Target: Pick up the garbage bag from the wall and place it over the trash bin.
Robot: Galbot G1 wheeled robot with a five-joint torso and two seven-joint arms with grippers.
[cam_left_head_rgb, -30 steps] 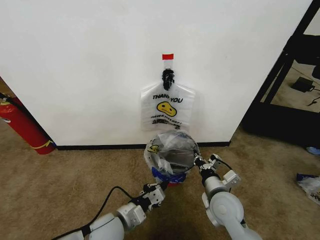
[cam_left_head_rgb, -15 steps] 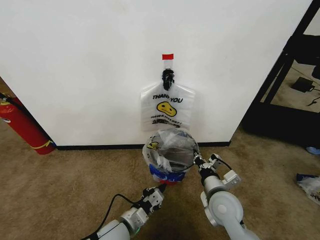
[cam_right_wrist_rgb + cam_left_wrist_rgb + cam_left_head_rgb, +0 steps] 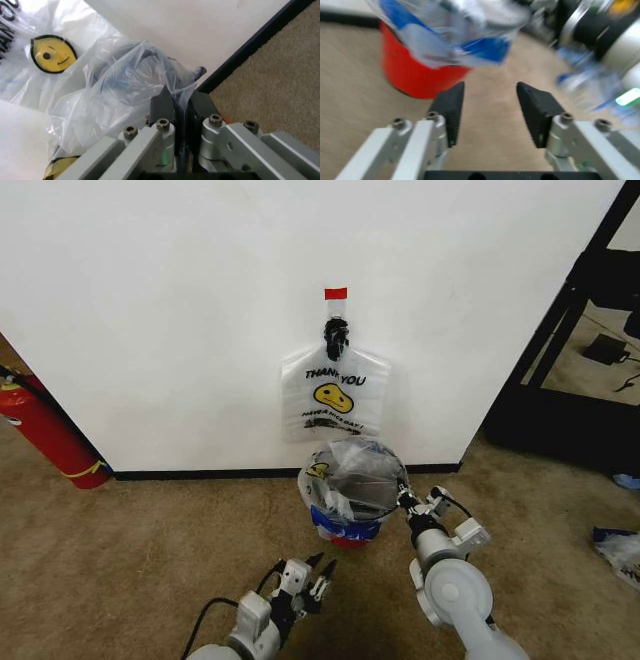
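The garbage bag (image 3: 352,478), translucent with blue patches low on its rim, is draped over the trash bin (image 3: 346,537), whose red base shows beneath it at the foot of the wall (image 3: 180,310). My right gripper (image 3: 408,502) is at the bin's right side, shut on a fold of the garbage bag (image 3: 125,90); its fingertips (image 3: 162,103) pinch the plastic. Drawn back on the carpet short of the bin, my left gripper (image 3: 305,578) is open and holds nothing. From the left wrist, the open left gripper (image 3: 490,101) faces the bin's red base (image 3: 417,73) and the garbage bag (image 3: 450,33).
A second, flat bag (image 3: 336,395) of the same print hangs from the black hook (image 3: 336,335) under the red tape (image 3: 336,293). A red fire extinguisher (image 3: 45,430) leans at the left. A black shelf frame (image 3: 560,330) and floor litter (image 3: 620,548) are at the right.
My left gripper has pulled back from the bin toward me and stands open. The bin with the bag has shifted slightly right. The right gripper keeps its hold on the bag's rim.
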